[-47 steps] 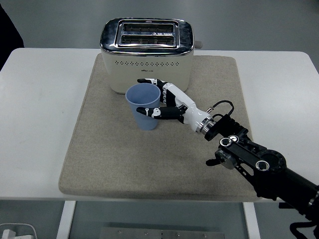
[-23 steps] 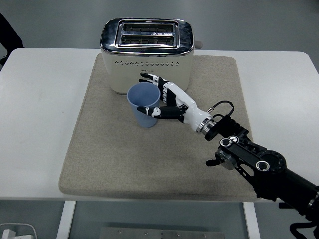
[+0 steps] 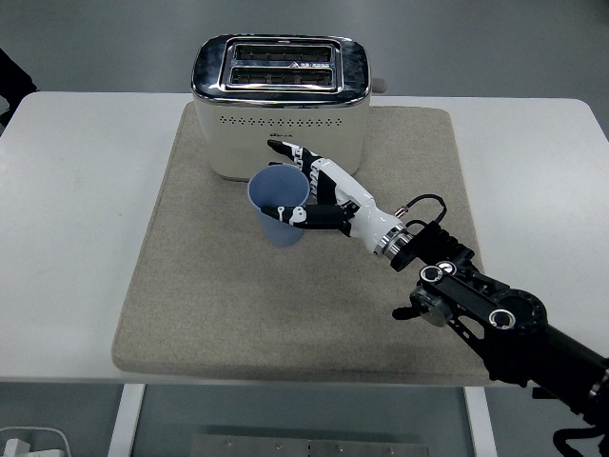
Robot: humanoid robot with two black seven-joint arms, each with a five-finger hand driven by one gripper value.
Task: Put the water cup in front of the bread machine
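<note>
A black robot arm reaches in from the near right. Its right hand (image 3: 319, 202) has thumb and fingers open around a blue water cup (image 3: 281, 208), which rests slightly tilted on a beige mat (image 3: 190, 286), just in front of the cream toaster (image 3: 281, 105). A small dark logo on the toaster is unreadable.

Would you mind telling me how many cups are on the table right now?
1: the blue cup stands on the beige mat, just in front of the toaster, with the right hand open around it.
</note>
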